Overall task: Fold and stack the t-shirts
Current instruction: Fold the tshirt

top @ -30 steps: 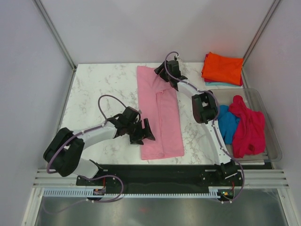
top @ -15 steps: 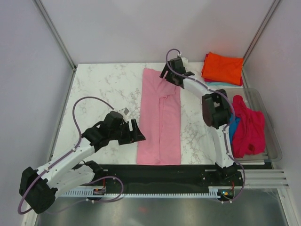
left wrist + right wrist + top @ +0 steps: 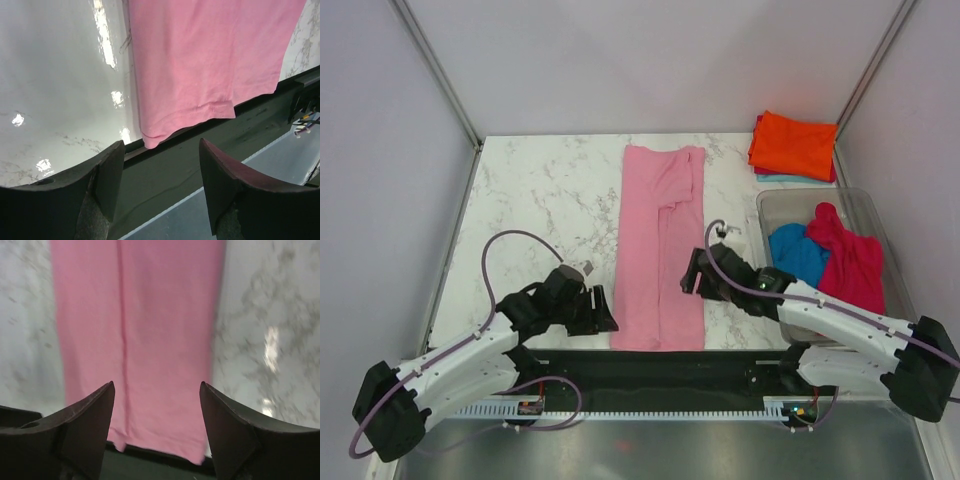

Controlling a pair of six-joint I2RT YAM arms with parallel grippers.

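The light pink t-shirt [image 3: 661, 245] lies flat as a long narrow strip down the middle of the table, sides folded in. It also shows in the left wrist view [image 3: 200, 60] and the right wrist view [image 3: 140, 330]. My left gripper [image 3: 605, 310] is open and empty beside the shirt's near left corner. My right gripper [image 3: 692, 275] is open and empty at the shirt's right edge near its lower part. The orange t-shirt [image 3: 795, 143] sits folded on a pale blue one [image 3: 780, 178] at the back right. The bright blue [image 3: 798, 256] and crimson-pink [image 3: 848, 265] t-shirts lie crumpled in the bin.
A clear plastic bin [image 3: 900, 290] stands at the right side of the table. The dark rail [image 3: 660, 365] runs along the near table edge, just below the shirt's hem. Grey walls close in the left, back and right.
My right arm has pulled back from the shirt's far collar end to its near right edge. My left gripper has moved a little nearer the front edge. The shirt lies straighter.
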